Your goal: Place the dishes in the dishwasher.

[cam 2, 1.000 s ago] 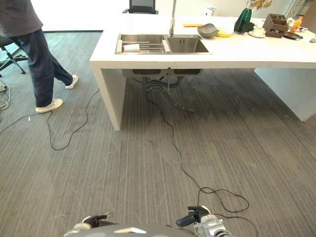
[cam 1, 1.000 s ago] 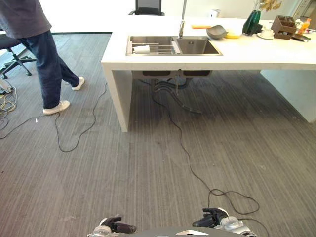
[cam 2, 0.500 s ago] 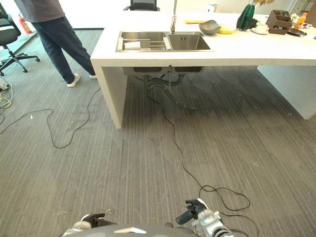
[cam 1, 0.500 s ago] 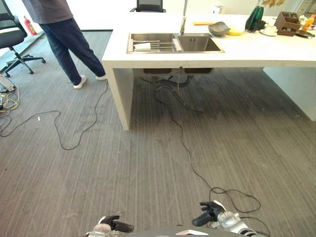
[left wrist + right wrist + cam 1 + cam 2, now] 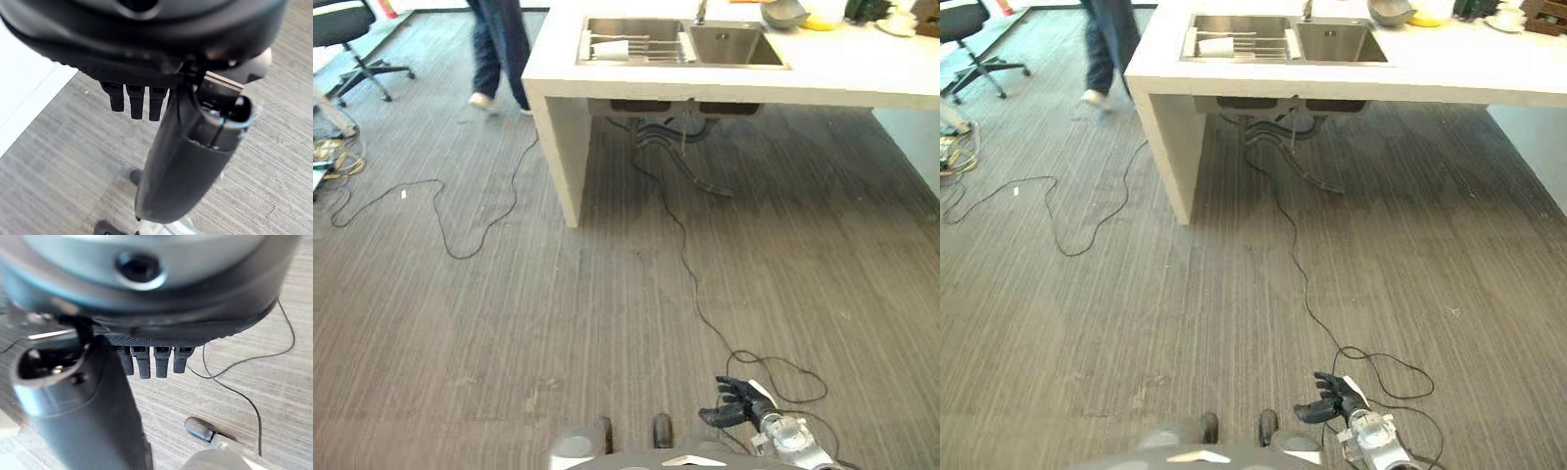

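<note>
— Hands?
— Left hand (image 5: 137, 100) and right hand (image 5: 736, 401) hang with straight fingers, holding nothing, above the grey floor (image 5: 509, 323).
— Dishes?
— White cup (image 5: 612, 48) in the sink (image 5: 636, 44) of the white counter (image 5: 705, 78); a person (image 5: 499, 49) walks left of it.

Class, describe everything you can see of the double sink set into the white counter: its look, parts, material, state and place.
The sink looks like brushed stainless steel, sunk flush into the white counter near its left end. It has two rectangular basins side by side. A wire rack spans the left basin, with a white cup lying on its side there. The right basin looks empty. A tap rises behind the divider. Grey pipes hang beneath.
</note>
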Available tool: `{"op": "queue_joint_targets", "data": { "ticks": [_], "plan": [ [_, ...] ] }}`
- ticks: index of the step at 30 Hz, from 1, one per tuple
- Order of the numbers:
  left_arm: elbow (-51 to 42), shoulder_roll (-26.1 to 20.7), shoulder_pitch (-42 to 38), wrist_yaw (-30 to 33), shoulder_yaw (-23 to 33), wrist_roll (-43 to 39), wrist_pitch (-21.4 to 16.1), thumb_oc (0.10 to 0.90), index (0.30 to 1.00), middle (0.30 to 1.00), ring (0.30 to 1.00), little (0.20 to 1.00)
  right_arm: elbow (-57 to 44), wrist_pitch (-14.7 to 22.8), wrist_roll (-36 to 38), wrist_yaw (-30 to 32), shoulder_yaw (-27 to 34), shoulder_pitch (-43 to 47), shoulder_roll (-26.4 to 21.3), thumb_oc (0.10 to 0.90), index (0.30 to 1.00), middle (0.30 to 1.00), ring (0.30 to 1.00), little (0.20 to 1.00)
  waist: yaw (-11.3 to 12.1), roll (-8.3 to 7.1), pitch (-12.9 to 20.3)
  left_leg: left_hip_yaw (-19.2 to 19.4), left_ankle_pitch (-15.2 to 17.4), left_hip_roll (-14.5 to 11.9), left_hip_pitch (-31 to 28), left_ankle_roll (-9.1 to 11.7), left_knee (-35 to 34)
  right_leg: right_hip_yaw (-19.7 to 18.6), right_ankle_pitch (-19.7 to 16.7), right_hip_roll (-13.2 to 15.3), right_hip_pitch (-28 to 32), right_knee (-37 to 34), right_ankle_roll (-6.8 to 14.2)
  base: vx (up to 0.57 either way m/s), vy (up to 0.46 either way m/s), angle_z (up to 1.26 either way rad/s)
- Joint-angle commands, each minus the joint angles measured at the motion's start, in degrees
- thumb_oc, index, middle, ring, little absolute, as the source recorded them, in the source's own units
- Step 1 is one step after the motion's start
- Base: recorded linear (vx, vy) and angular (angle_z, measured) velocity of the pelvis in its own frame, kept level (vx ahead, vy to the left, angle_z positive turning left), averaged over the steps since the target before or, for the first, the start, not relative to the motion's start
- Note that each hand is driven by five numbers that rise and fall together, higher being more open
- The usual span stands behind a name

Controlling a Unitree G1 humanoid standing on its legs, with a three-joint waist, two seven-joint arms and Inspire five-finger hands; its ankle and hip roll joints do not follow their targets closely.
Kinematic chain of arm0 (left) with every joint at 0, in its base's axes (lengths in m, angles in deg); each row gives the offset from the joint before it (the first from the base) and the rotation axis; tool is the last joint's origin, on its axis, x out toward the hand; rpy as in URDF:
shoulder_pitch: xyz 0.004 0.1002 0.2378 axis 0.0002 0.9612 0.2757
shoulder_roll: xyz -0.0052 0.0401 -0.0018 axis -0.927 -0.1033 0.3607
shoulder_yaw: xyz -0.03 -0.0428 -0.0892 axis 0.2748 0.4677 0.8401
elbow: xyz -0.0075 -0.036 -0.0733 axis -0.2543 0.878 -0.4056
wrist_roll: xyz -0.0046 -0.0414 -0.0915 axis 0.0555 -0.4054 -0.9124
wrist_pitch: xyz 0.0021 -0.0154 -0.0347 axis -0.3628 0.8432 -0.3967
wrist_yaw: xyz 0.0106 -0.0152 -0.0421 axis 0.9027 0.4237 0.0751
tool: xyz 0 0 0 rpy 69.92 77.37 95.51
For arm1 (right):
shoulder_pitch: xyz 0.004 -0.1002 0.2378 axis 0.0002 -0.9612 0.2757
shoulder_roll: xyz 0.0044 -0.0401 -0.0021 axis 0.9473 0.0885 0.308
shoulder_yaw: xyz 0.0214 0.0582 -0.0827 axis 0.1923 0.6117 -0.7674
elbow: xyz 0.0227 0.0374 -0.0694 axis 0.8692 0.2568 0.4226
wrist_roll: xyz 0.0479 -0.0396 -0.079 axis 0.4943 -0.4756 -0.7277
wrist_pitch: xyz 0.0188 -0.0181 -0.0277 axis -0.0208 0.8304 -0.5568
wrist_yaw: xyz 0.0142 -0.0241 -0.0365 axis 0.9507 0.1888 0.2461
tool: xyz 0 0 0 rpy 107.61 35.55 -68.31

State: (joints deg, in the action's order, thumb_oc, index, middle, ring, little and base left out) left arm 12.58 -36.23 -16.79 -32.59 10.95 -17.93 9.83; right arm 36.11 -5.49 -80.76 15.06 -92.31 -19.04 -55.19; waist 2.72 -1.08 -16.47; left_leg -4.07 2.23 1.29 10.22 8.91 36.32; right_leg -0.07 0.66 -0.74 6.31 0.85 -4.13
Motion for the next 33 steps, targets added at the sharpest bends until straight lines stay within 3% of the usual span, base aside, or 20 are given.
{"op": "queue_joint_targets", "data": {
  "ticks": [1,2,3,5,7,11,14,16,19,20,21,22,23,24,25,26,27,29,30,33],
  "plan": [
    [-0.1,-0.01,-0.26,-1.4,-3.82,-1.08,0.11,0.8,0.9,0.9,0.9,0.9,-1.5,1.54,3.93,0.4,0.22,0.59,-2.35,0.8,0.9,0.9,0.9,0.9,-0.32,-0.63,1.31,5.21,-7.1,-0.92,1.83,-3.58,-11.07,-0.74,8.11,0.78,7.76,-2.99,3.88,0.21,-0.01,-0.01],
    [-0.12,-0.02,-0.2,-1.41,-3.85,-1.07,0.11,0.8,0.9,0.9,0.9,0.9,-1.43,1.58,3.94,0.39,0.23,0.58,-2.34,0.8,0.9,0.9,0.9,0.9,-0.16,-0.73,1.25,5.42,-6.89,-0.85,1.62,-3.64,-11.02,-0.88,8.19,0.94,8.01,-3.14,3.93,0.43,0.094,-0.03],
    [-0.86,0.19,1.24,-1.33,-4.74,1.48,-0.36,0.8,0.9,0.9,0.9,0.9,0.27,1.5,4.32,0.45,0.88,-1.2,-1.86,0.8,0.9,0.9,0.9,0.9,1.3,0.99,2.71,12.58,-7.93,-2.51,3.0,-4.61,-29.24,-1.93,10.21,-0.11,11.69,-5.85,5.31,0.44,0.096,-0.04],
    [-0.9,0.2,1.34,-1.32,-4.79,1.49,-0.35,0.8,0.9,0.9,0.9,0.9,0.25,1.51,4.32,0.45,0.88,-1.3,-1.86,0.8,0.9,0.9,0.9,0.9,1.45,0.72,2.69,12.84,-8.11,-2.19,2.47,-4.68,-29.87,-2.01,10.4,0.26,11.88,-5.85,5.41,0.29,0.069,-0.06],
    [-1.59,0.22,1.7,-0.77,-6.3,3.84,-0.97,0.8,0.9,0.9,0.9,0.9,3.33,1.48,4.44,1.6,1.36,-1.28,-1.74,0.8,0.9,0.9,0.9,0.9,3.03,1.64,3.63,16.22,-10.87,-2.84,5.79,-4.29,-39.61,-4.01,13.23,0.83,15.33,-5.85,6.21,0.44,0.139,-0.04],
    [-0.79,-0.06,1.43,-0.04,-6.33,3.82,-1.68,0.8,0.9,0.9,0.9,0.9,7.46,0.71,4.2,2.34,1.84,-1.88,0.69,0.8,0.9,0.9,0.9,0.9,3.03,1.23,6.62,14.71,-14.86,-1.64,2.66,-5.27,-40.57,-4.53,13.38,3.39,17.3,-5.41,7.61,0.4,0.172,-0.55],
    [-1.6,-0.58,-0.48,0.72,-6.22,2.35,-2.66,0.8,0.9,0.9,0.9,0.9,10.08,0.49,6.25,2.32,2.43,-2.4,3.27,0.8,0.9,0.9,0.9,0.9,2.91,-0.1,9.0,13.8,-13.46,-0.19,0.3,-6.48,-41.31,-4.99,10.82,6.38,14.1,0.16,10.46,0.31,0.163,-0.55],
    [-2.22,-1.01,-1.71,0.92,-6.23,1.87,-2.75,0.8,0.9,0.9,0.9,0.9,10.57,0.29,6.46,2.27,2.14,-2.03,3.53,0.8,0.9,0.9,0.9,0.9,2.7,-0.41,9.28,13.51,-12.77,0.24,-0.37,-6.78,-41.32,-4.95,9.81,7.11,13.02,1.99,11.01,0.24,0.108,-0.05],
    [-7.1,-1.29,-7.6,0.47,-8.83,-1.19,-4.33,0.8,0.9,0.9,0.9,0.9,11.58,-0.06,6.7,2.66,2.21,-0.64,4.26,0.8,0.9,0.9,0.9,0.9,1.78,-1.57,9.83,12.01,-9.25,2.95,-3.72,-8.43,-41.32,-4.52,-1.23,9.36,8.59,15.16,13.52,0.28,0.126,0.19],
    [-7.11,-1.29,-7.63,0.49,-8.84,-1.19,-4.32,0.8,0.9,0.9,0.9,0.9,11.59,-0.06,6.69,2.66,2.24,-0.61,4.26,0.8,0.9,0.9,0.9,0.9,1.81,-1.62,9.82,12.03,-9.24,2.99,-3.69,-8.44,-41.32,-4.55,-1.09,9.4,8.45,15.4,13.54,0.19,0.149,0.48],
    [-15.48,-2.66,-12.34,2.12,-12.57,0.07,-6.73,0.8,0.9,0.9,0.9,0.9,10.91,0.23,7.5,3.83,3.07,0.13,4.2,0.8,0.9,0.9,0.9,0.9,-0.01,-0.35,8.24,10.34,-7.52,2.6,-6.6,-9.51,-41.32,-4.53,-8.4,8.18,4.08,26.59,13.17,0.26,0.154,0.53],
    [-18.52,-2.86,-14.16,2.43,-13.25,-0.5,-7.3,0.8,0.9,0.9,0.9,0.9,10.87,0.4,7.49,4.28,3.27,0.25,4.16,0.8,0.9,0.9,0.9,0.9,-1.33,-0.16,7.41,8.94,-6.06,3.01,-8.73,-9.96,-41.32,-4.06,-9.01,8.15,1.99,31.7,12.99,0.36,0.2,0.49],
    [-15.3,-8.29,-26.45,4.81,-14.75,0.23,-5.76,0.8,0.9,0.9,0.9,0.9,12.2,0.01,7.28,4.26,2.13,1.89,3.54,0.8,0.9,0.9,0.9,0.9,-4.17,0.41,7.04,8.62,-5.51,2.27,-10.62,-9.94,-41.32,-4.8,-10.78,7.78,-0.17,35.5,12.81,0.37,0.13,0.69],
    [-40.86,-4.12,-24.37,10.12,-19.79,0.51,-9.72,0.8,0.9,0.9,0.9,0.9,9.9,0.52,6.83,6.1,2.56,1.3,4.12,0.8,0.9,0.9,0.9,0.9,-5.49,2.28,4.54,6.04,-4.67,1.18,-12.04,-10.5,-41.32,-4.0,-8.33,4.97,-5.3,42.34,11.65,0.27,0.082,0.9],
    [-41.04,-4.06,-24.23,10.22,-19.83,0.58,-9.59,0.8,0.9,0.9,0.9,0.9,9.88,0.5,6.82,6.09,2.58,1.22,4.08,0.8,0.9,0.9,0.9,0.9,-5.51,1.91,4.62,6.02,-4.3,1.63,-12.24,-10.51,-41.32,-4.05,-7.72,5.41,-5.18,42.7,11.71,0.33,0.032,0.86],
    [-54.44,-3.4,-22.42,11.5,-21.68,4.24,-11.01,0.8,0.9,0.9,0.9,0.9,7.25,0.69,5.68,6.55,2.52,-0.45,4.58,0.8,0.9,0.9,0.9,0.9,-6.37,2.05,3.46,4.23,-3.25,1.05,-14.16,-10.4,-41.32,-2.37,-3.28,4.46,-10.37,41.82,10.91,0.19,-0.017,0.53],
    [-54.72,-3.39,-22.12,11.66,-21.74,4.36,-10.89,0.8,0.9,0.9,0.9,0.9,7.15,0.66,5.65,6.59,2.48,-0.66,4.62,0.8,0.9,0.9,0.9,0.9,-6.65,1.71,3.49,3.97,-3.12,1.37,-14.36,-10.39,-41.32,-2.14,-2.77,4.83,-10.17,42.15,10.88,0.28,-0.053,0.25],
    [-67.69,-5.77,-25.62,14.39,-21.18,8.6,-12.52,0.8,0.9,0.9,0.9,0.9,7.74,0.3,7.11,6.53,4.18,-3.12,4.41,0.8,0.9,0.9,0.9,0.9,-9.01,1.11,2.7,3.29,-1.07,0.86,-16.89,-9.13,-41.32,0.9,3.22,4.57,-15.47,30.86,10.2,0.32,-0.112,0.41],
    [-67.77,-5.77,-25.56,14.46,-21.19,8.68,-12.48,0.8,0.9,0.9,0.9,0.9,7.79,0.32,7.14,6.52,4.14,-3.11,4.43,0.8,0.9,0.9,0.9,0.9,-9.17,1.16,2.58,3.12,-0.83,0.72,-17.15,-9.07,-41.32,1.13,3.38,4.49,-15.02,30.62,10.14,0.38,-0.137,0.46],
    [-74.32,-10.22,-28.2,16.7,-20.44,15.49,-13.0,0.8,0.9,0.9,0.9,0.9,11.32,-0.33,7.2,5.9,4.18,-3.97,4.5,0.8,0.9,0.9,0.9,0.9,-11.15,-0.98,3.17,2.16,2.59,1.59,-20.29,-7.61,-41.32,0.71,-0.59,3.76,-15.45,8.01,12.23,0.4,-0.155,0.07]
  ]
}}
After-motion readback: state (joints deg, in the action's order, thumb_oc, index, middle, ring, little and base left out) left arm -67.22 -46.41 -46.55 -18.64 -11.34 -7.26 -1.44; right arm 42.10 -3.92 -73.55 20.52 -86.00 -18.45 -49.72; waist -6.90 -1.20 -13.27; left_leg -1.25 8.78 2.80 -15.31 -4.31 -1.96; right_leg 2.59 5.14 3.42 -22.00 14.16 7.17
